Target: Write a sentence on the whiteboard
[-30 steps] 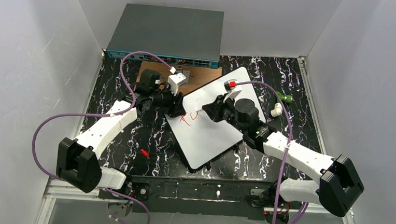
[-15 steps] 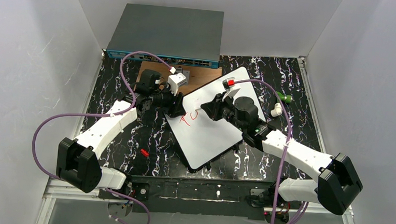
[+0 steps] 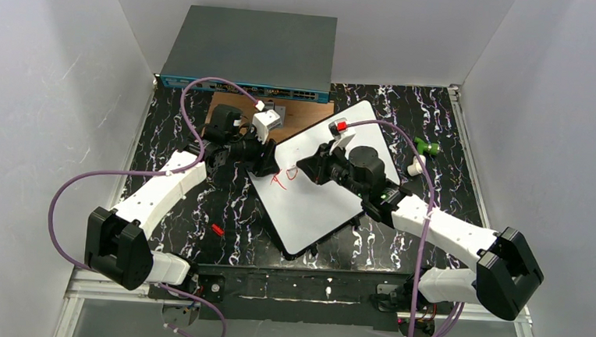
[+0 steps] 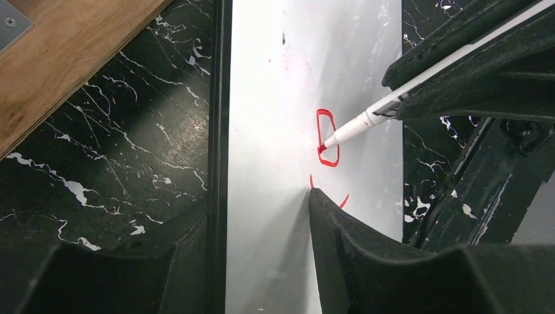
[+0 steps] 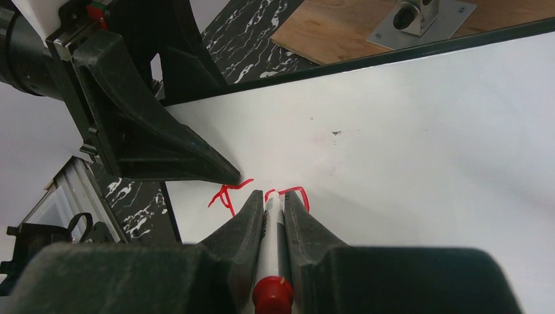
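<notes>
The right gripper (image 5: 268, 201), clamped on the marker (image 4: 357, 125), has edged leftward. A second red letter (image 4: 327, 137) now closes on the whiteboard (image 3: 316, 209) (lying askew mid-table) — the left gripper (image 4: 255, 206) spread astride its edge.

The left arm (image 3: 156, 195) and the right arm (image 3: 440, 228) are built alike, with smooth white shells on the long links. Chunky black blocks form the near joints, and round black motor housings sit toward the wrists. A thin purple cable (image 3: 51, 204) runs along each arm from the base to a small white camera block (image 3: 266, 122) on the wrist. The left gripper (image 3: 267, 167) and the right gripper (image 5: 271, 196) have matte black, wedge-shaped fingers (image 5: 239, 229) with a faintly grainy surface, tapering to narrow tips.
</notes>
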Available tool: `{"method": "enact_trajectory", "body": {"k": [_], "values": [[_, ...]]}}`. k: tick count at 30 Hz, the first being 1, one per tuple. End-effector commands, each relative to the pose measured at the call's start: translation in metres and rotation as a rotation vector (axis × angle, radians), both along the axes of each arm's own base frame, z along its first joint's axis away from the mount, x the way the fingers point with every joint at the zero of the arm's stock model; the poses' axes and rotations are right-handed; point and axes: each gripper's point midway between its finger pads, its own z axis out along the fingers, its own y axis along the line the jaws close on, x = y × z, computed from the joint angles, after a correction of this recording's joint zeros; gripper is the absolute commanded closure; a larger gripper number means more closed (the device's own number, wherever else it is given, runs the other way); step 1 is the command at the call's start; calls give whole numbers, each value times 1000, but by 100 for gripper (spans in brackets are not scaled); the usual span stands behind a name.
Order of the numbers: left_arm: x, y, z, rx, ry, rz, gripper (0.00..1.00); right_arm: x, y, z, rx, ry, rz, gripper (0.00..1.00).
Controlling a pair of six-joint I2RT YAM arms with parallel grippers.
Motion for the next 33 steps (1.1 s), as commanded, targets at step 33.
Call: {"method": "enact_trajectory", "body": {"k": [33], "values": [[-21,-2,-4,39,-36,-117,100,31,-53,19,14,-38,-191,99]]}}
